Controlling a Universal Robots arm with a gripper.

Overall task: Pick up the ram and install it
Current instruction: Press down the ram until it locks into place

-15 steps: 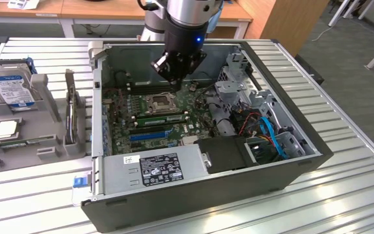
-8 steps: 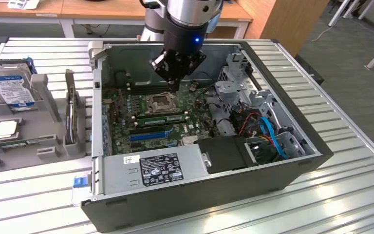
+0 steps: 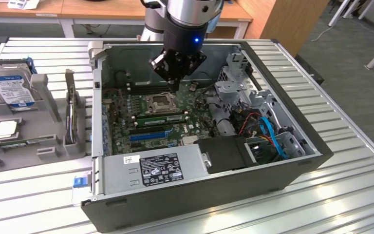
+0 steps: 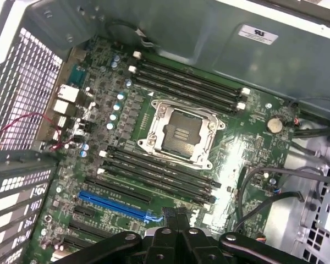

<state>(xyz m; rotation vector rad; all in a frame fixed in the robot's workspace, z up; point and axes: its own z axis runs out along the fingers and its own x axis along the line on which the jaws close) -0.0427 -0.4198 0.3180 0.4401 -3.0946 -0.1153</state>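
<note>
Zero gap showed between the fingers of the pincer (image 3: 175,78) (image 4: 173,217): shut, w/ nothing held, hanging over the DIMM slots (image 3: 151,87) on the near side of the CPU socket. The ram (image 3: 161,117) stood on edge in a slot on the near side of the open CPU socket (image 3: 158,101) (image 4: 180,132); it looked seated, but I could not tell if the latches were closed.

Risks, as I judge them:
- If the ram was only half in, it could tilt or lose contact.
- The shut tips sat low inside the PC case (image 3: 194,207), so a sideways sweep could catch a slot latch or the bare socket pins.

Contents:
- The case held the motherboard, the PSU (image 3: 154,168) along its near edge, and blue cables (image 3: 271,136) toward the near corner on the exterior view's right.
- A grey holder (image 3: 50,97) near the bench (image 3: 343,195) edge on the exterior view's left carried an HDD (image 3: 10,87) and a square CPU chip (image 3: 5,129).
</note>
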